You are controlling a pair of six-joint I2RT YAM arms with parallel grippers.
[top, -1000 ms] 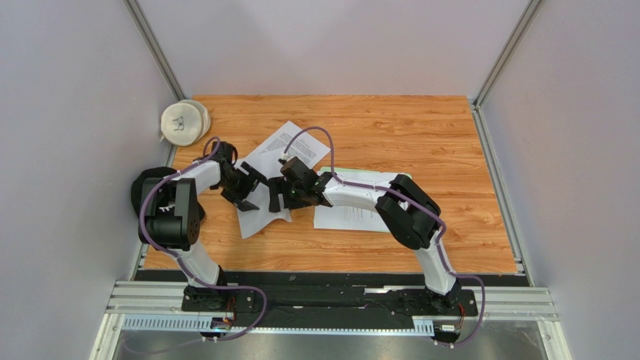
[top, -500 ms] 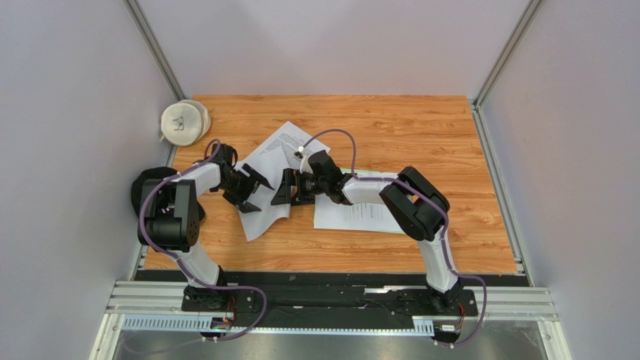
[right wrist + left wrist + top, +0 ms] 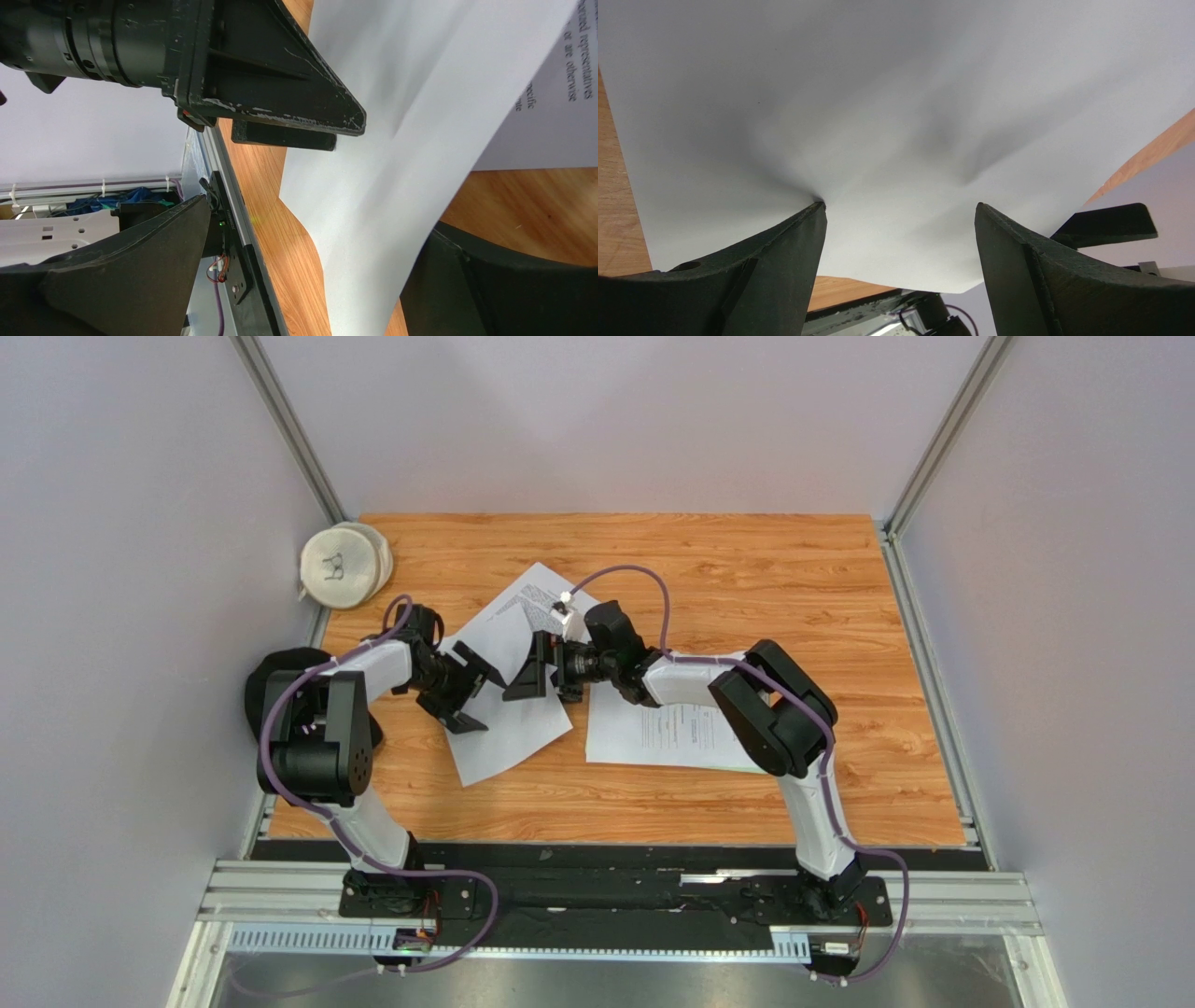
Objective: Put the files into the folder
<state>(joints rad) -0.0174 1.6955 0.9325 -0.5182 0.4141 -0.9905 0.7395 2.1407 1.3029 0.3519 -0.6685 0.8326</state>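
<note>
A blank white sheet (image 3: 512, 738) lies left of centre on the wooden table, and a printed sheet (image 3: 529, 599) lies behind it. A third printed sheet (image 3: 657, 732) lies on the pale green folder (image 3: 739, 769), of which only a thin edge shows. My left gripper (image 3: 473, 695) is open, its fingertips (image 3: 814, 210) pressing down on the blank sheet (image 3: 892, 105) and wrinkling it. My right gripper (image 3: 530, 672) is open, facing the left one, with the sheet's curled edge (image 3: 379, 210) between its jaws. The printed sheet (image 3: 554, 91) shows beyond.
A white round bundle (image 3: 344, 563) sits at the table's far left corner. Grey walls and metal rails (image 3: 926, 658) close in the table. The left gripper's fingers (image 3: 281, 91) fill the top of the right wrist view, close to my right gripper.
My right gripper has moved up and slightly toward the far side. The blank sheet has shifted only slightly and is still wrinkled. The left gripper has barely moved.
</note>
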